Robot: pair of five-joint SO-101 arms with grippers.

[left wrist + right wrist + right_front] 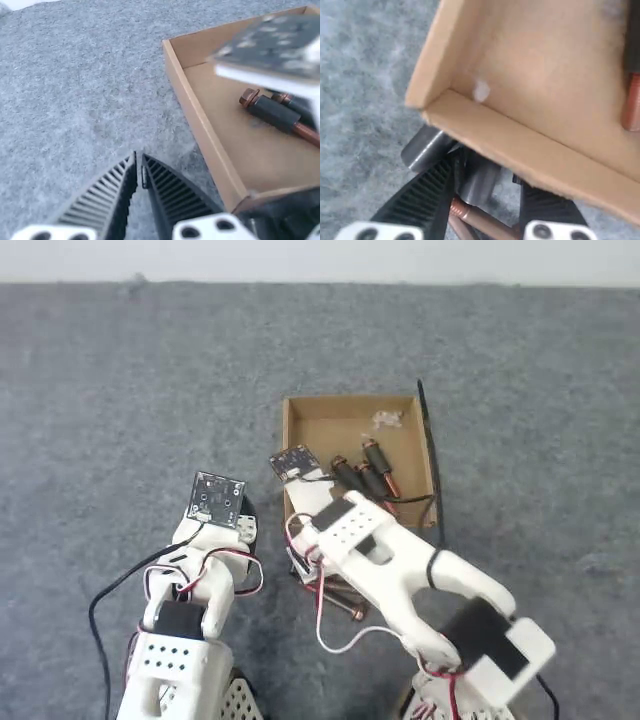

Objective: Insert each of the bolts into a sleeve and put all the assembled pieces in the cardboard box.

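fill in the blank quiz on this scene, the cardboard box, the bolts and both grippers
1. The brown cardboard box stands on a grey ____.
2. The left gripper hangs beside the box, its fingers ____ and holding nothing.
3. The copper bolt in a black sleeve lies ____ the box.
4. The right gripper straddles a dark metal sleeve that lies ____ the box, by its corner.

Missing words: carpet; shut; inside; outside.
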